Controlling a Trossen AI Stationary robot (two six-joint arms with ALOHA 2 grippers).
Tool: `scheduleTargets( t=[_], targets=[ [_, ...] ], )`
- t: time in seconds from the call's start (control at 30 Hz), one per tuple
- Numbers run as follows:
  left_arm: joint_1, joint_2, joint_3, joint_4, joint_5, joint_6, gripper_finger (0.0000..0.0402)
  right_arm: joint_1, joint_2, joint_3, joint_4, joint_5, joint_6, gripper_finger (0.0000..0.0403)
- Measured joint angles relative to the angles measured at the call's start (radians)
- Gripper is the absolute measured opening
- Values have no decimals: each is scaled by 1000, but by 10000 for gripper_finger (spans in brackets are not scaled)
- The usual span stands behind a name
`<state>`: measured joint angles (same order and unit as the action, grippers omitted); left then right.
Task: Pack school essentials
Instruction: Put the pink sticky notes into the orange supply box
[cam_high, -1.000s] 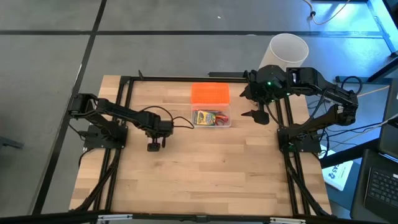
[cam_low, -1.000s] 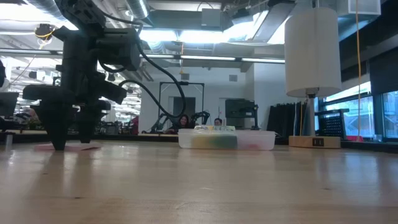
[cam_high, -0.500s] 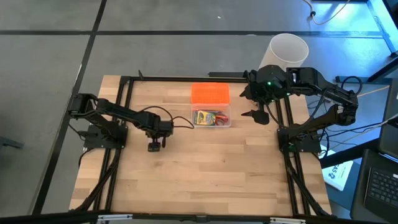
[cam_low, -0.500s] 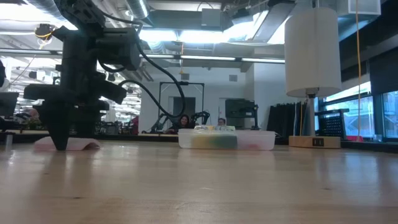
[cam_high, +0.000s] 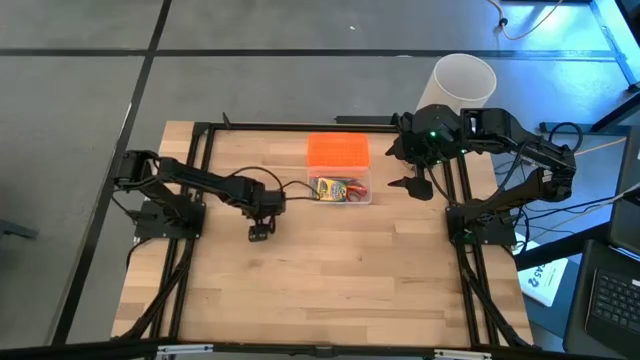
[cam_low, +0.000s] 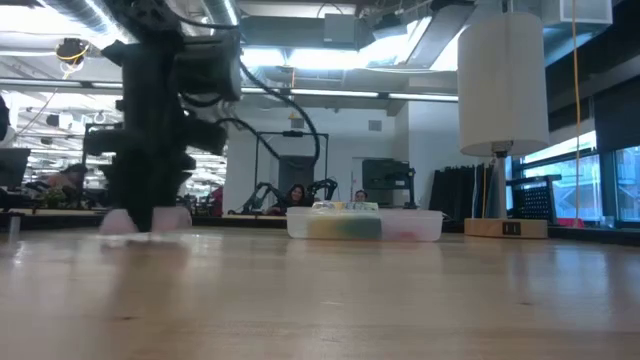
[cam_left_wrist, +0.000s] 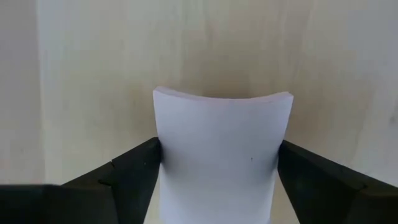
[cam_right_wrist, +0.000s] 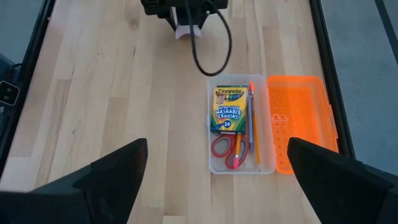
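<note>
Since a second ago the left gripper (cam_high: 261, 232) has slid right across the table (cam_high: 330, 290), toward the middle of the overhead picture, and it has taken the pale pad (cam_left_wrist: 221, 155) along. In the level view the dark arm has shifted from the far left toward the center-left, the pad (cam_low: 118, 221) showing as a pinkish sliver at its foot, low against the wood. Close up from the left wrist, the two dark fingers (cam_left_wrist: 134, 171) press against either side of the pad, which bows slightly between them, so the grip is closed on it.

Right of that gripper, in the upper middle of the overhead frame, sits the clear box (cam_high: 341, 190) with its orange lid (cam_high: 337, 151) swung open behind it. From the right wrist camera you can see inside: a crayon box (cam_right_wrist: 229, 109), red-handled scissors (cam_right_wrist: 229, 149) below it, and thin orange pencils (cam_right_wrist: 254, 121) along the side nearest the lid.

Over at the upper right of the overhead picture, the right gripper (cam_high: 412, 183) hangs in the air beside the box, its fingers (cam_right_wrist: 109, 171) spread wide with nothing between them. Behind it, off the table's corner, stands a tall white cylinder (cam_high: 463, 82).
</note>
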<state>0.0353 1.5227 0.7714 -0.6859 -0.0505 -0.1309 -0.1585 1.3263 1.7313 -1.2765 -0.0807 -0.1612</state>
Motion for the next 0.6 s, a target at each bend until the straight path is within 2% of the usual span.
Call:
scheduleTargets(
  t=[0.33, 0.6],
  targets=[
    [-2, 0, 112, -66, 27, 0, 282, 0, 0, 0, 0, 0, 0, 385],
    [20, -2, 276, -108, -45, 89, 282, 0, 0, 0, 0, 0, 0, 385]
  ],
)
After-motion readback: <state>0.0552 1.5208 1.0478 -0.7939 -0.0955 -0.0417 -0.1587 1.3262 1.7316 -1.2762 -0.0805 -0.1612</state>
